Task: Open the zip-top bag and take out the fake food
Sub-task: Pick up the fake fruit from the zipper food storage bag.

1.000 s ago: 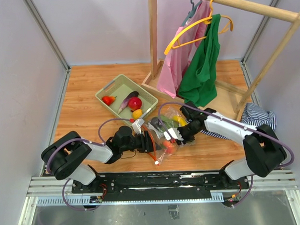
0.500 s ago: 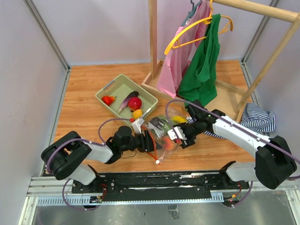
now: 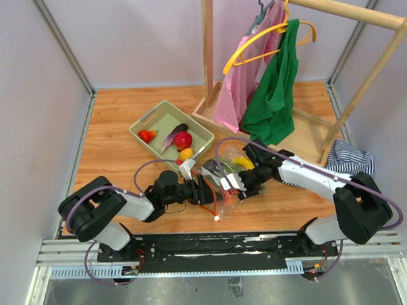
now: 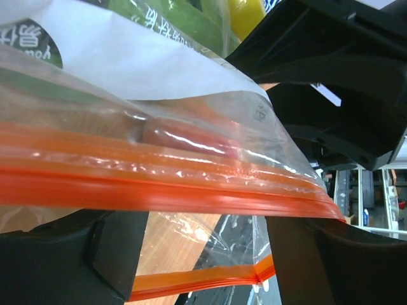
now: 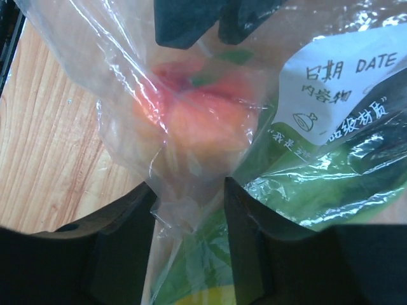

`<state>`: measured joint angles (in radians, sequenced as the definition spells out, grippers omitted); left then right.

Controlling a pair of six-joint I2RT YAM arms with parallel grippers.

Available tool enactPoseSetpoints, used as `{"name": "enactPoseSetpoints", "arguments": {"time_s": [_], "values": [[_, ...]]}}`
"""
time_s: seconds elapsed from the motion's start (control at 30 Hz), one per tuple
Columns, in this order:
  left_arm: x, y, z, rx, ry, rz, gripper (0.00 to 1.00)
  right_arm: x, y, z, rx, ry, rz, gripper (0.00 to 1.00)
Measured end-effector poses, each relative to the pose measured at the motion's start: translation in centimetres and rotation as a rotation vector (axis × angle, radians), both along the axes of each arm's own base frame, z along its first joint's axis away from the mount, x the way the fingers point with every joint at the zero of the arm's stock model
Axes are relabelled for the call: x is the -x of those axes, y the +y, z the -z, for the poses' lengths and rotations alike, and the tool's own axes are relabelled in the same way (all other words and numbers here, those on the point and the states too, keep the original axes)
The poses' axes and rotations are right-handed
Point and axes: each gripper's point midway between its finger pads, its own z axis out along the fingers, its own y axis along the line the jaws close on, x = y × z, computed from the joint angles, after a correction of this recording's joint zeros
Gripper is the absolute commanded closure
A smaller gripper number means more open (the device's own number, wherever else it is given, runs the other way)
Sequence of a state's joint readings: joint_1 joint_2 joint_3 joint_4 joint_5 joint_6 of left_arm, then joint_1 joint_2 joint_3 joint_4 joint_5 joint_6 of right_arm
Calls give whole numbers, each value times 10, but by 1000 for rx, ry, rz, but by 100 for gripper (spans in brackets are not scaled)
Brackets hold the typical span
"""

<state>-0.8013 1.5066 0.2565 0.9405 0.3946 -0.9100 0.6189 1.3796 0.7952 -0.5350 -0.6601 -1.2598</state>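
Note:
The clear zip-top bag (image 3: pixel 220 181) lies crumpled on the wooden table between my two grippers. Its orange-red zip strip (image 4: pixel 159 187) runs across the left wrist view. My left gripper (image 3: pixel 202 192) (image 4: pixel 205 232) is open, its fingers wide apart, and a lower stretch of the strip hangs between them. My right gripper (image 3: pixel 233 184) (image 5: pixel 189 210) stands partly open with bunched bag film between its fingers. Fake food shows inside the bag: an orange piece (image 5: pixel 200 121), a yellow one (image 3: pixel 243 163), and green. More fake food lies in the green basket (image 3: pixel 155 119): a red piece (image 3: pixel 183 140) and an eggplant (image 3: pixel 172 134).
A wooden clothes rack (image 3: pixel 209 58) stands to the right of the basket, with pink (image 3: pixel 236 90) and green (image 3: pixel 277 95) garments on hangers. A striped cloth (image 3: pixel 349 158) lies at the right. Grey walls close in the table on three sides.
My left gripper's jaws have widened around the zip strip. My right gripper let go of the bag, drew back to the right, then came back left onto the film.

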Motion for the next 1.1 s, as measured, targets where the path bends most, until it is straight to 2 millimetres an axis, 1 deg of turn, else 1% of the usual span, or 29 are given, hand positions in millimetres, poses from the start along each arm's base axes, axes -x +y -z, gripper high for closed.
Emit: {"name": "enactPoseSetpoints", "arguments": {"time_s": [0.1, 0.23, 0.43, 0.7, 0.77, 1.0, 1.1], "values": [[0, -1, 1, 1, 2, -1, 22, 1, 1, 7, 22, 13, 2, 71], [0, -3, 5, -3, 5, 2, 22, 4, 4, 12, 38, 27, 4, 85], [-1, -6, 9, -10, 6, -1, 21, 2, 5, 13, 48, 46, 29, 98], [-1, -9, 11, -18, 2, -10, 18, 3, 5, 13, 48, 60, 43, 99], [-2, -9, 12, -19, 1, -13, 15, 4, 6, 13, 46, 66, 44, 99], [-5, -13, 15, -36, -10, -23, 14, 5, 7, 12, 47, 85, 51, 99], [-6, -15, 17, -45, -13, -25, 11, 6, 6, 12, 48, 90, 53, 99]]}}
